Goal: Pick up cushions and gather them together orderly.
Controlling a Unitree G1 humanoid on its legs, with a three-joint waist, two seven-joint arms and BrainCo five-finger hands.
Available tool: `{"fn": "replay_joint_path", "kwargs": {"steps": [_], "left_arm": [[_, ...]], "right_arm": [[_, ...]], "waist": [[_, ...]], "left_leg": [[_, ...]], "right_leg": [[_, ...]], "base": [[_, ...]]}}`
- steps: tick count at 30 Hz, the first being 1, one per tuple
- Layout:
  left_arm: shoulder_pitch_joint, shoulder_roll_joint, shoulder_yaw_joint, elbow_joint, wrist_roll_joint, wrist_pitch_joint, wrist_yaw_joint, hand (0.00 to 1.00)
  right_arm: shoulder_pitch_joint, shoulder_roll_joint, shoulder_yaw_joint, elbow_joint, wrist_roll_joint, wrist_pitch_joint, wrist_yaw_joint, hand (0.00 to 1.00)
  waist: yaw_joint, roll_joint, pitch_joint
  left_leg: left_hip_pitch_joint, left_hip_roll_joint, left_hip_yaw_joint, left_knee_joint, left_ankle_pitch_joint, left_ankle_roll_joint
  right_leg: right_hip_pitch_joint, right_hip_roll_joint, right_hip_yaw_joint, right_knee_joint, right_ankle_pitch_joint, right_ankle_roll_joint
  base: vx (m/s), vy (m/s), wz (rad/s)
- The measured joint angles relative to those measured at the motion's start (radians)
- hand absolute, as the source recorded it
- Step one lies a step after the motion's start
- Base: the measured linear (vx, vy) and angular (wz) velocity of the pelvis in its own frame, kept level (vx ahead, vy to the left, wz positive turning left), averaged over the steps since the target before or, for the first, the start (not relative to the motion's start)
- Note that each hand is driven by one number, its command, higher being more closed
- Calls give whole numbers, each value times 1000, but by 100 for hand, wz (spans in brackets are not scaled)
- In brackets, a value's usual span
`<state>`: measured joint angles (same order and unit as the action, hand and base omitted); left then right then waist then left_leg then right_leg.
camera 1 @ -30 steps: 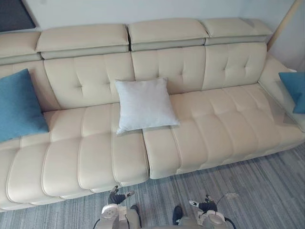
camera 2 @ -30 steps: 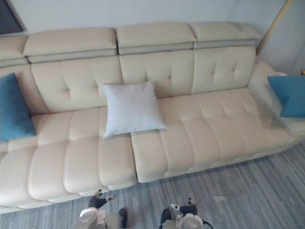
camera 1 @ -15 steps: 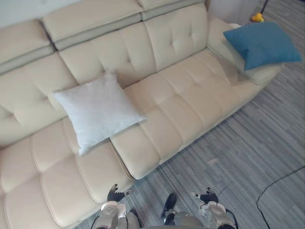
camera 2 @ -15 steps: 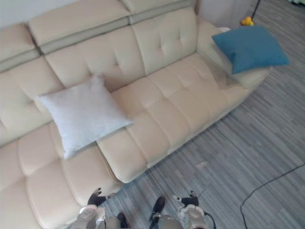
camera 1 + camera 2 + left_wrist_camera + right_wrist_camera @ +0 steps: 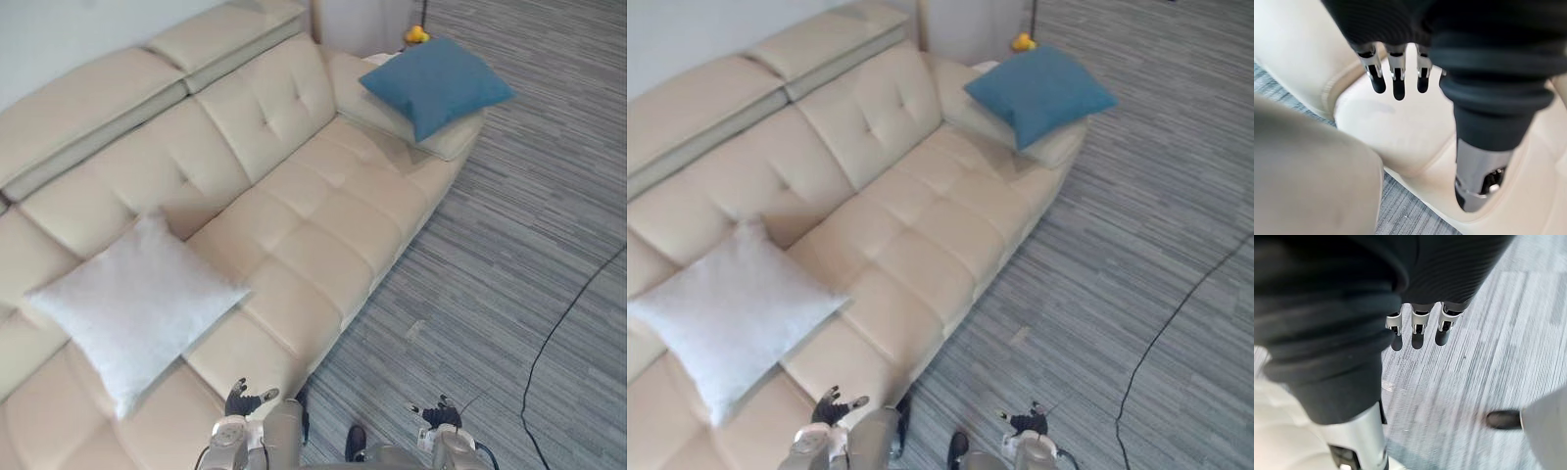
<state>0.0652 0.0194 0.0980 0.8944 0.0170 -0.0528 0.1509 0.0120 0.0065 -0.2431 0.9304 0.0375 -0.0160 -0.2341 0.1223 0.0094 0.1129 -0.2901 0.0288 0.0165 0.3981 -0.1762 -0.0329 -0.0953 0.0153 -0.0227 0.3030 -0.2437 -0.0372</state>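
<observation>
A white cushion point(image 5: 132, 305) leans against the backrest of the cream sofa point(image 5: 294, 215) at the left. A blue cushion point(image 5: 434, 84) lies on the sofa's right armrest at the far end. My left hand point(image 5: 245, 399) hangs low at the sofa's front edge, fingers straight, holding nothing; in its wrist view the left hand point(image 5: 1396, 73) points at the cream seat. My right hand point(image 5: 437, 413) hangs over the striped floor, open and empty; the right hand point(image 5: 1420, 320) shows over the carpet in its wrist view.
Grey striped carpet point(image 5: 529, 235) spreads to the right of the sofa. A small yellow object point(image 5: 417, 35) sits behind the armrest. A thin black cable point(image 5: 573, 304) runs across the floor at the right.
The camera has swung to the right: the white cushion now sits at the lower left and the blue cushion nearer the middle top. Both hands stay low.
</observation>
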Motion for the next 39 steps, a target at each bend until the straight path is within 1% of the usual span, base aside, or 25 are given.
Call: {"fn": "replay_joint_path", "kwargs": {"steps": [1, 2, 5, 8, 11, 13, 14, 15, 16, 17, 18, 20, 22, 24, 26, 27, 28, 29, 30, 31, 33, 35, 36, 38, 39], "left_arm": [[0, 2, 1, 0, 0, 0, 0, 0], [-1, 6, 1, 0, 1, 1, 0, 0], [-5, 5, -7, 0, 1, 2, 0, 0], [7, 8, -17, 23, 0, 6, 1, 0], [25, 26, -41, 26, -5, 8, 1, 0], [27, 54, -47, 23, -5, 6, 2, 0], [14, 55, -48, 49, -1, 4, 4, 0], [16, 52, -48, 60, 2, 4, 2, 0], [29, 38, -47, 80, 4, 5, 3, 0], [29, 37, -48, 83, 5, 5, 3, 0], [18, 28, -48, 83, 9, 1, 1, 0], [-6, 29, -47, 75, 9, -1, 2, 0], [-8, 28, -49, 72, 8, -5, 1, 0], [-9, 26, -53, 52, 1, -7, 1, 0], [-10, 25, -58, 35, 1, -8, 0, 0], [-10, 24, -59, 22, 1, -8, 0, 0], [-9, 24, -58, 21, 1, -8, -1, 0], [-9, 26, -56, 22, 1, -8, -1, 0], [-16, 34, -49, 23, 2, -8, -1, 0], [-19, 39, -47, 23, 2, -8, -2, 0], [-31, 42, -9, 19, 0, -7, -10, 0], [-26, 42, 2, 22, 0, -8, -18, 0], [-6, 44, -8, 36, 0, -5, -20, 0], [-8, 60, -19, 41, 0, -4, -20, 0], [-12, 75, -34, 45, 0, 0, -20, 0]], "right_arm": [[12, 5, 0, -6, 0, -1, 1, 0], [14, 17, 0, -12, -20, 0, 7, 0], [6, 20, 3, -7, -43, 1, 22, 0], [-23, 10, 3, 45, -79, 7, 34, 0], [-40, -19, 11, 80, -85, 10, 37, 0], [-39, -34, 13, 116, -95, 11, 36, 0], [-33, -62, 21, 144, -105, 10, 37, 0], [-30, -72, 21, 151, -105, 10, 37, 0], [-32, -95, 22, 149, -102, 6, 37, 0], [-34, -98, 21, 149, -102, 6, 37, 0], [-38, -129, 22, 163, -102, 7, 35, 0], [-38, -134, 26, 170, -93, 8, 29, 0], [-36, -138, 23, 189, -84, 11, 23, 0], [-40, -135, 19, 195, -74, 17, 19, 0], [-49, -131, 19, 195, -74, 17, 18, 0], [-57, -126, 19, 194, -75, 16, 18, 0], [-61, -126, 19, 193, -75, 16, 18, 0], [-66, -121, 21, 189, -75, 17, 18, 0], [-71, -112, 23, 182, -76, 16, 18, 0], [-77, -109, 23, 182, -76, 16, 18, 0], [-81, -93, 22, 176, -78, 14, 20, 0], [-66, -94, 21, 176, -79, 15, 20, 0], [-47, -99, 21, 160, -82, 13, 23, 0], [-34, -88, 21, 146, -88, 14, 28, 0], [-30, -85, 18, 148, -93, 17, 32, 0]], "waist": [[1, -7, -4], [13, -27, -13], [2, -25, -14], [-7, -3, -2], [-17, 9, 5], [-21, -43, -2], [-29, -31, 5], [-30, -12, -5], [-33, 42, -29], [-35, 50, -30], [-48, 74, -19], [-45, 71, 22], [-40, 74, 27], [-32, 64, 35], [-15, 61, 42], [-5, 66, 46], [0, 70, 46], [19, 76, 47], [42, 69, 44], [41, 61, 45], [40, 19, 64], [41, 19, 55], [35, 39, 37], [16, 17, 48], [9, 11, 53]], "left_leg": [[6, -2, 14, -2, -6, 3], [55, -12, 70, -34, -18, 14], [134, -7, 119, -85, -28, 30], [251, 47, 185, -147, -29, 28], [304, 102, 222, -147, -63, -30], [330, 80, 218, -127, -105, -90], [347, 99, 162, -96, -174, -110], [349, 107, 131, -95, -186, -105], [353, 158, 95, -66, -206, -93], [343, 167, 71, -33, -203, -91], [197, 198, -28, 251, -142, -45], [85, 228, -47, 490, 10, 0], [40, 209, -35, 566, -36, -13], [-10, 118, 24, 449, -94, -16], [-29, 56, 63, 229, -85, -18], [-25, 21, 76, -2, -25, -32], [-22, 16, 81, -90, 11, -38], [-19, 15, 89, -201, 136, -30], [7, 9, 117, -236, 204, 23], [19, 4, 122, -231, 203, 33], [-22, 0, 171, -51, 119, 97], [-22, -7, 183, -21, 76, 96], [56, 0, 167, -74, 0, 77], [114, -26, 159, -102, -22, 87], [168, -36, 144, -118, -38, 89]], "right_leg": [[-7, -6, 3, 18, -8, 13], [-49, -38, 0, 131, -37, 63], [-130, -83, -73, 318, -14, 174], [-159, -179, -263, 439, -42, 108], [-195, -287, -389, 310, -8, 96], [-216, -348, -397, 151, 158, 64], [-227, -310, -367, 185, 150, 66], [-226, -286, -366, 184, 126, 67], [-226, -208, -365, 176, 78, 51], [-226, -193, -365, 174, 72, 44], [-199, -147, -388, 141, 59, 30], [-109, -96, -394, 56, 60, 19], [-50, -69, -382, -10, 65, 10], [31, -49, -341, -115, 76, 0], [68, -43, -318, -169, 79, -1], [98, -30, -296, -205, 80, 1], [106, -22, -291, -217, 80, 2], [131, -5, -262, -243, 75, 10], [155, -6, -216, -266, 76, 26], [161, -14, -207, -274, 78, 34], [206, -47, -159, -300, 106, 61], [203, -58, -129, -203, 69, 112], [116, -74, -128, 78, -6, 212], [0, -129, -135, 370, 28, 273], [-68, -170, -163, 538, 11, 246]], "base": [[435, 128, -86], [347, 103, -80], [261, 48, -59], [211, -56, -50], [191, -223, -49], [173, -339, -50], [123, -254, -45], [243, -309, -85], [220, -157, -62], [377, -364, -60], [269, -311, -15], [251, -260, -10], [223, -131, -12], [365, -129, -32], [347, -62, -49], [346, -29, -58], [379, 10, -72], [439, 40, -84], [471, 45, -74], [533, 36, -52], [571, 61, -29], [433, 82, -33], [431, 86, -21], [473, 71, 6], [497, 30, 33]]}}
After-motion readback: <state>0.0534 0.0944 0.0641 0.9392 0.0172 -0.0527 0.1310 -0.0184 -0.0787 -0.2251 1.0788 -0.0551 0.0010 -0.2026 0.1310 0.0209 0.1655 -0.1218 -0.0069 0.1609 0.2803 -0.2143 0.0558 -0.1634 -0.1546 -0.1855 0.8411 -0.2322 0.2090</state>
